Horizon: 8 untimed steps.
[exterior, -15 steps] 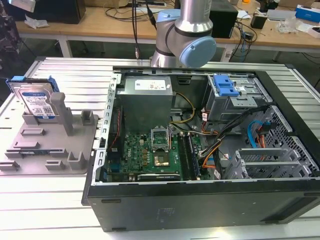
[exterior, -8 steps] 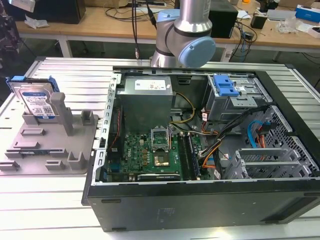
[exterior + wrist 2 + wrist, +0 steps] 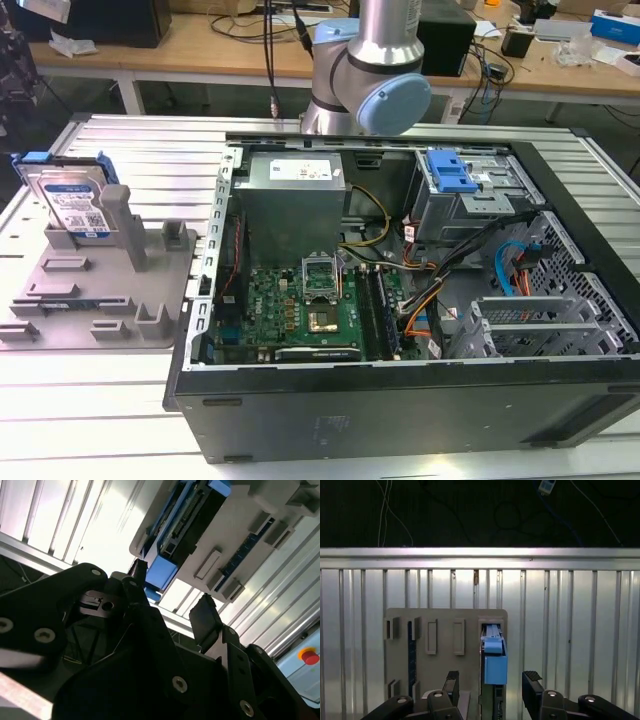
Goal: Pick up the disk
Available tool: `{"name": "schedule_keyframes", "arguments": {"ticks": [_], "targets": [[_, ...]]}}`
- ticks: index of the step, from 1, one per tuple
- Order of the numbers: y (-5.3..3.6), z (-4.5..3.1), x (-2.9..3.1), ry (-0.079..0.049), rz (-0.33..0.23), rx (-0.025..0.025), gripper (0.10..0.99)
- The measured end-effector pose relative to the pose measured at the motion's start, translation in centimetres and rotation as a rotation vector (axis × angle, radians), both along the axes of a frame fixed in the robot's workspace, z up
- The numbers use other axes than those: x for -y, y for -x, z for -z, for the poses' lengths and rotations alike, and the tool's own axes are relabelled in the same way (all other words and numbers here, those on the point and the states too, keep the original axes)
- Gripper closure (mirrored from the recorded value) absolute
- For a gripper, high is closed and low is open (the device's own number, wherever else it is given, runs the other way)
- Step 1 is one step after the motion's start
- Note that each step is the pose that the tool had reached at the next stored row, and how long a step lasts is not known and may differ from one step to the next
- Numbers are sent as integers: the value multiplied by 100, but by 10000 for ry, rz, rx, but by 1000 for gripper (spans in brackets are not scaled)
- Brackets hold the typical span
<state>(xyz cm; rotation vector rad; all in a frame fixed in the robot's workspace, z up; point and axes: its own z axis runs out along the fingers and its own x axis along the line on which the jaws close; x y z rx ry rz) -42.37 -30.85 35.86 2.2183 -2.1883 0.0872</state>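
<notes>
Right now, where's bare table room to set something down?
Bare table at the exterior view's lower left, bordered by the grey holder fixture and computer case. Crowded: the fixture, holding the upright disk, and the case's inside.

Table (image 3: 90, 400), seemingly aluminium, bears holder (image 3: 110, 290), case (image 3: 400, 400)

Robotics workshop or lab: ribbed aluminium-profile table (image 3: 100, 410); silver robot arm with pale-blue joint caps (image 3: 385, 40); open black desktop computer case (image 3: 400, 410); silver hard-drive disk (image 3: 72, 200) standing in a grey plastic holder fixture (image 3: 110, 300); cluttered wooden workbenches (image 3: 180, 55) beyond; red emergency-stop button (image 3: 310, 656).
</notes>
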Motion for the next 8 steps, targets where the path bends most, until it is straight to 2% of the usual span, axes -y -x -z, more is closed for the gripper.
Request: {"name": "schedule_keyframes", "arguments": {"ticks": [3,8], "targets": [[-1,5,-1,0,2,1,471],[-21,35,11,-44,25,-67,471]]}}
